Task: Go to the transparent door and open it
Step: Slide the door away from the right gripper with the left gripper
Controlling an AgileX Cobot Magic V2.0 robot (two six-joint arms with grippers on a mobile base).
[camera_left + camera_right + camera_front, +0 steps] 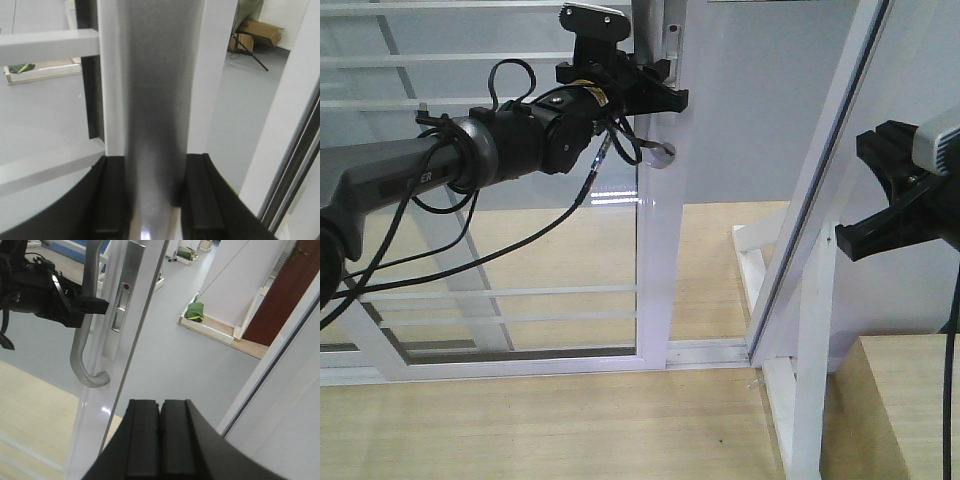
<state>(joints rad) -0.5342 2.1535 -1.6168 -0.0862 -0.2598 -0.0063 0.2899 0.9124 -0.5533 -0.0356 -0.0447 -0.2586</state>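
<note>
Exterior front-facing view: at twelve o'clock our left gripper point(672, 82) clamps its fingers point(197, 200) on the handle point(155, 100) of the door point(655, 250), so we can slide it; our right gripper point(160, 407), fingers together, idles at three o'clock.

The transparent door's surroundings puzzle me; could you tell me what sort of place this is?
Probably an indoor robotics test hall, not a home: the transparent door stands free on a wooden platform, a braced jamb post beside it, and a grey floor with a cardboard box beyond.
</note>
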